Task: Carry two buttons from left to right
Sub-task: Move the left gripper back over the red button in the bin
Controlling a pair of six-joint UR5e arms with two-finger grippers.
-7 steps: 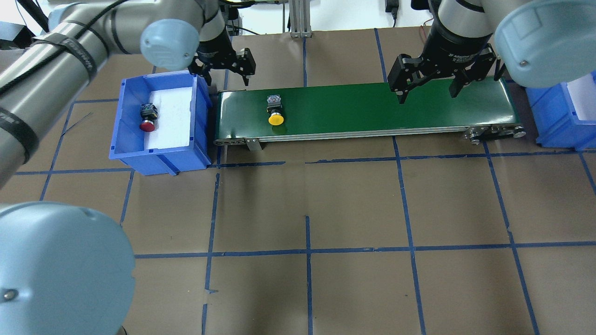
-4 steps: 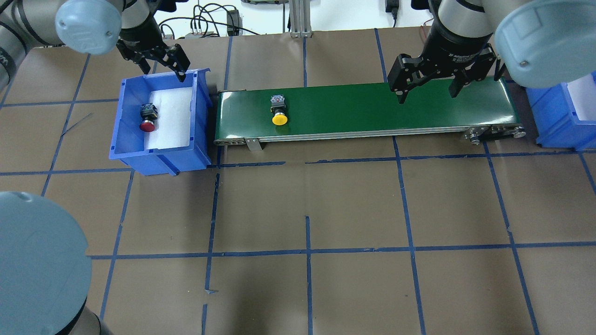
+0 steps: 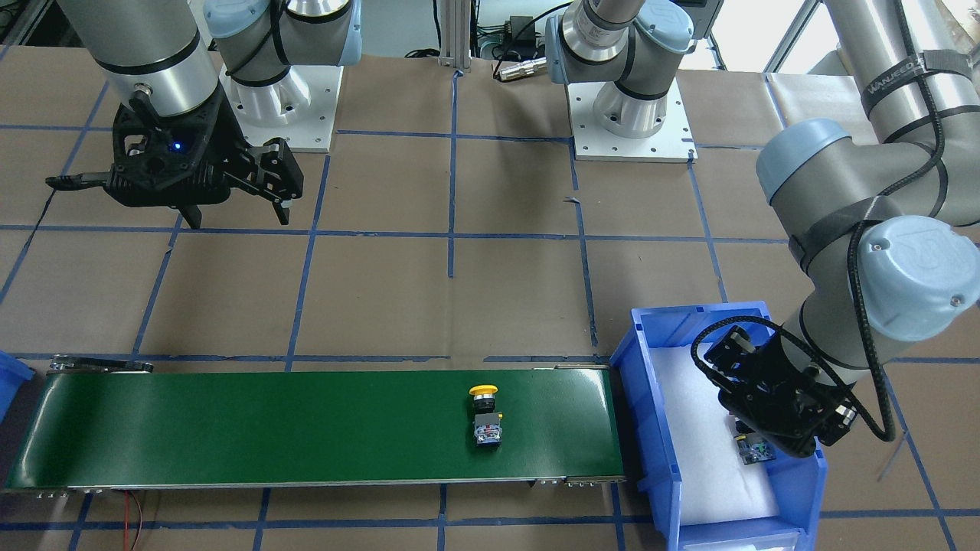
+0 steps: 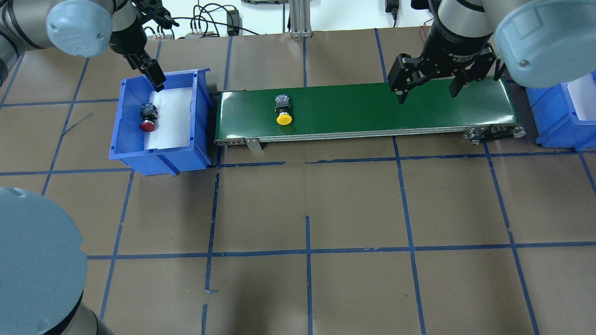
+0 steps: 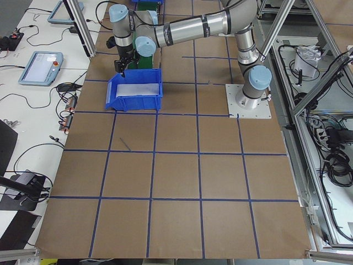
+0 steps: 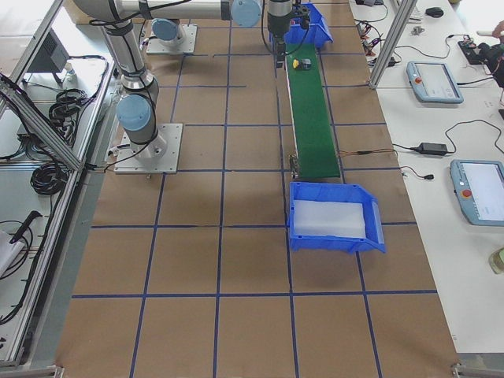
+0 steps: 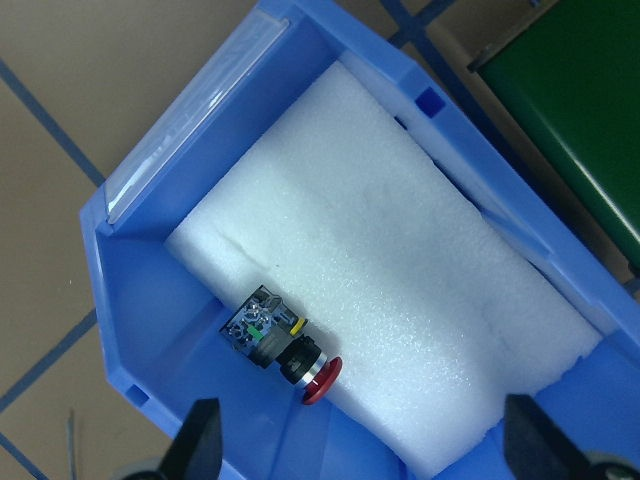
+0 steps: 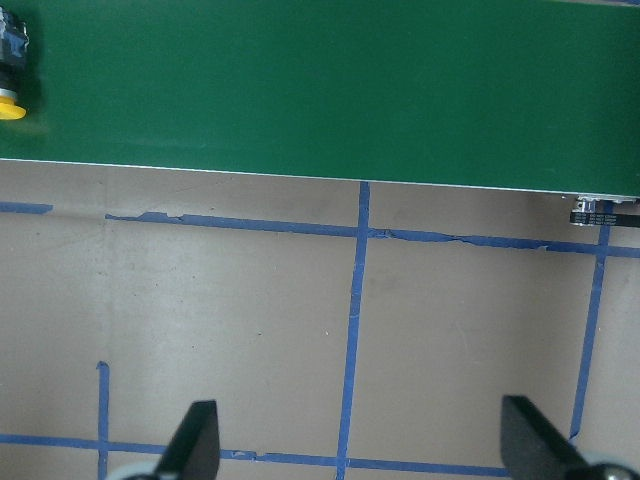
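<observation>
Red-capped push-button [image 7: 283, 345] is lying in the blue plastic bin [image 7: 140, 300]; left gripper [image 7: 368, 445] is hovering spread-fingered at twelve o'clock, seemingly to grasp it; right gripper [image 4: 427, 94] is gaping over table beside green belt [image 4: 354, 109].

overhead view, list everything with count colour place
table: 1, brown, blue tape grid
belt: 1, green, table's far side
left bin: 1, blue, at belt's left end
right bin: 1, blue, at belt's right end
foam pads: 2, white, one per bin
yellow button: 1, yellow, on belt near left end
red button: 1, red, on foam in left bin
left claw: 1, black, open, above left bin
right claw: 1, black, open, raised by belt's right half
</observation>
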